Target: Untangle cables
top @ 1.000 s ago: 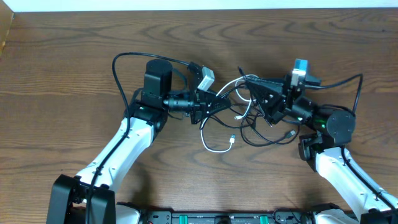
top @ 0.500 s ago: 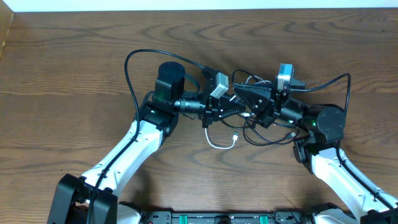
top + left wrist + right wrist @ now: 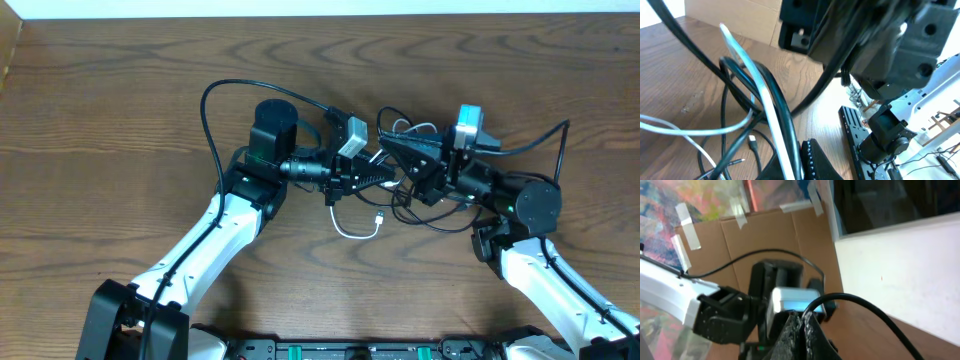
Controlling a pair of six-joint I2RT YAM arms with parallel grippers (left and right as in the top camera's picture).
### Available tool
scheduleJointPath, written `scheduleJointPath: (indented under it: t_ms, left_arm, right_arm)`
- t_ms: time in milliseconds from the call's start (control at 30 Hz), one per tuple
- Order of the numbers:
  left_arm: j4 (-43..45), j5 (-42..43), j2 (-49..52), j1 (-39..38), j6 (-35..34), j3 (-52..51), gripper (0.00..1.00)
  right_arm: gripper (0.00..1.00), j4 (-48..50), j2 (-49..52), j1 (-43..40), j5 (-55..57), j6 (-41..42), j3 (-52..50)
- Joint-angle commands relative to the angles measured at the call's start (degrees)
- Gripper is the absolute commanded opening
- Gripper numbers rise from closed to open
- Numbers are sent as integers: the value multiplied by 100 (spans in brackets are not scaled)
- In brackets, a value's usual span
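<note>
The hands have drawn together over the worktop [image 3: 120, 120]. The left hand [image 3: 385, 178] clamps the white cable [image 3: 765, 100], and the right hand [image 3: 398, 150] pinches a black cable [image 3: 860, 302]. The cables [image 3: 425, 218] now hang slack between them, still tangled.

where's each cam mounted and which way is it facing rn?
Overhead: above the table, looking straight down; both arms show, left gripper and right gripper close together at the cables.
Left wrist: faces the right arm; own finger, cables close-up.
Right wrist: faces the left arm; own shut fingers pinch a black cable.
Shared: wrist views see each other's arm; overhead sees all.
</note>
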Motion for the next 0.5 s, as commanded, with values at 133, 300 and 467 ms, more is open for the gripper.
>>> scheduleJointPath:
  t_ms: [133, 300, 467]
  left_arm:
    - [-186, 94, -22, -4, 39, -9, 8]
    - [-354, 94, -22, -4, 39, -9, 8]
    - [-393, 94, -22, -4, 39, -9, 7]
  right_arm:
    - [1, 590, -4, 50, 452, 284, 52]
    - [1, 1172, -4, 50, 557, 302, 52]
    - [1, 1652, -7, 50, 590, 299, 55]
